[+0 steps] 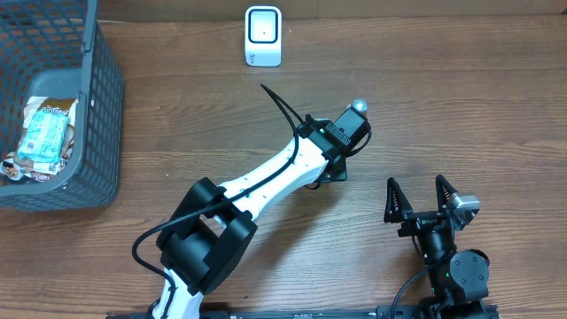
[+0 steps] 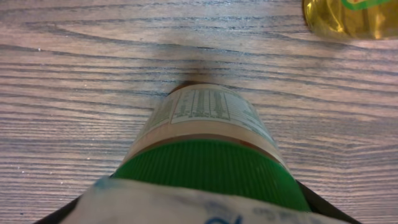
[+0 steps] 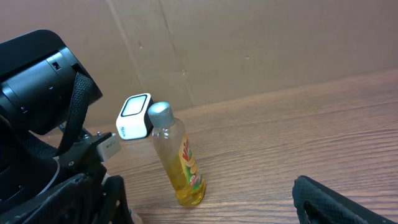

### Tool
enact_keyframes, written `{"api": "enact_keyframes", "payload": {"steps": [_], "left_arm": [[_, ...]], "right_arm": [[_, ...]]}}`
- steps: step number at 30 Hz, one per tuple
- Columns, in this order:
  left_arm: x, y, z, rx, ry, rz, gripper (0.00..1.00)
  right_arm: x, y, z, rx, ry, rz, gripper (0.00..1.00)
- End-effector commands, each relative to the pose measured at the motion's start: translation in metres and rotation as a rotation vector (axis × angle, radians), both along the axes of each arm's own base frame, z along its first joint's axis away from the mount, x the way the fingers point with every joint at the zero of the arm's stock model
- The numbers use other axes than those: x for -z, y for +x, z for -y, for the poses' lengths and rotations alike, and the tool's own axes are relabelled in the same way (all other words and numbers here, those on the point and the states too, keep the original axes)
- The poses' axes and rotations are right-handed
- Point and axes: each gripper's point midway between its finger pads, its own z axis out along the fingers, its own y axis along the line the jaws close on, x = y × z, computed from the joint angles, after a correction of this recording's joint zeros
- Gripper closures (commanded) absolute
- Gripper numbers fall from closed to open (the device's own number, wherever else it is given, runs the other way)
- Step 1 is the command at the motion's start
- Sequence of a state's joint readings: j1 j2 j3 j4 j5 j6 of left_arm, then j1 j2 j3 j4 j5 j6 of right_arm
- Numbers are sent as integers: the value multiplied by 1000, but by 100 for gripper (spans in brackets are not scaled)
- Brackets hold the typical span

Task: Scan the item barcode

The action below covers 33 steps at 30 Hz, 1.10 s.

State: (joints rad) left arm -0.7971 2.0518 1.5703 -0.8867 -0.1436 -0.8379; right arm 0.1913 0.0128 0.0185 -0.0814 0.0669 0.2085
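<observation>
place: lab bench | cues: cardboard backdrop [image 3: 249,43], wooden table [image 1: 425,97], scanner [image 1: 263,35]

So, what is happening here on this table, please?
The left gripper is stretched out over the middle of the table with a green-lidded bottle between its jaws; whether it grips the bottle firmly, I cannot tell. A yellow bottle with a silver cap stands close beside it. The white scanner sits at the far edge, apart from both bottles. The right gripper rests open and empty. A grey basket at the left holds packets.
</observation>
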Motion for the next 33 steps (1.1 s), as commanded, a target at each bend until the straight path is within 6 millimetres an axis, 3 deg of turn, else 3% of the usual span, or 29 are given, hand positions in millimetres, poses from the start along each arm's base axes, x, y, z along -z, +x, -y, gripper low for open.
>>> {"api": "enact_keyframes", "payload": {"steps": [1,4,7,11,15,20,25,30,33], "left_arm": [[1,1,0,33,18,9,21],[1,1,0,47,20,9,15],[1,0,1,64,18,4,0],[-3,0,6,158,8,1,0],[-30,14,7,188,-6,30,0],[-81,37,-1,166,-19,75,0],[-112,61,-18,159,-31,124,0],[-112,84,-56,121,49,151,0],[-112,92,-69,89,50,151,0]], "right_arm": [[2,0,-2,-8,-3,4,0],[2,0,-2,-8,-3,4,0],[2,0,-2,-8,-3,4,0],[2,0,-2,-8,-3,4,0],[2,0,-2,-7,-3,4,0],[2,0,-2,-8,-3,4,0],[2,0,-2,-7,-3,4,0],[2,0,-2,-8,-3,4,0],[2,0,-2,-8,-4,4,0]]}}
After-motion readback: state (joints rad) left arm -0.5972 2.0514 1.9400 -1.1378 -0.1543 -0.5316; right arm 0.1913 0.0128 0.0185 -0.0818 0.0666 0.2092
